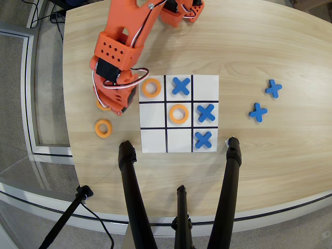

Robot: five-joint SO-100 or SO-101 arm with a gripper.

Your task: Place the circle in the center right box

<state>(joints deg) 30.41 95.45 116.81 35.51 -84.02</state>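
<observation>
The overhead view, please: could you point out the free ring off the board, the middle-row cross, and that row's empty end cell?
Free ring (103,128): overhead view, orange rim.
Cross (206,112): overhead view, centre.
Empty cell (152,114): overhead view, bare middle.

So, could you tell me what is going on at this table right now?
An orange robot arm is playing on a tic-tac-toe board. Its gripper is down over an orange ring just left of the board, hiding most of it. The middle-left square is empty. Another spare ring lies nearby.

You have four orange rings (103,128), one mostly hidden under the arm; five blue crosses (258,112); one nine-cell board (153,140).
</observation>
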